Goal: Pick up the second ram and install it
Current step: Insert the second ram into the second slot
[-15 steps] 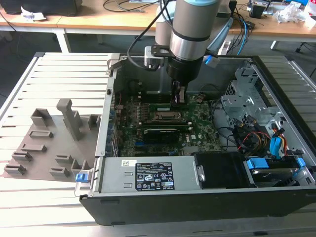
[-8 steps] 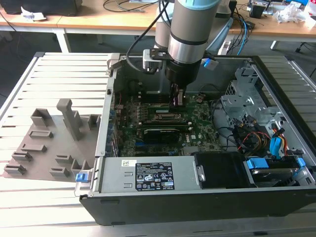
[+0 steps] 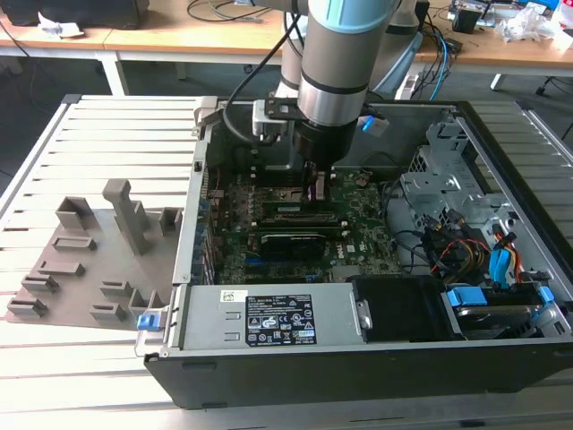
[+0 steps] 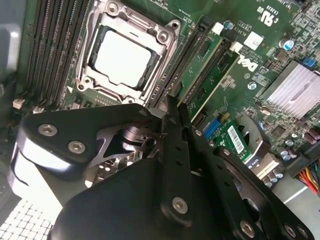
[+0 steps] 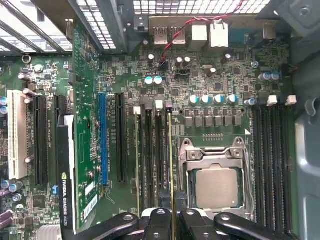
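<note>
One thin, light, rigid second ram (image 5: 170, 165) is pinched edgewise in the pincer (image 5: 171, 222) over its motherboard slot (image 5: 165, 150); fragile, best held by its edges.

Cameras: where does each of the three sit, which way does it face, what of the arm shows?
Exterior view: off the arm, raised, looking down into the open computer case; arm and end effector over the motherboard.
First wrist view: on the wrist, looking down past the end effector, which grips the second ram edge-on beside the processor socket.
Second wrist view: on the wrist, angled; end effector linkage in front.
Shared: both wrist views show the processor socket.
</note>
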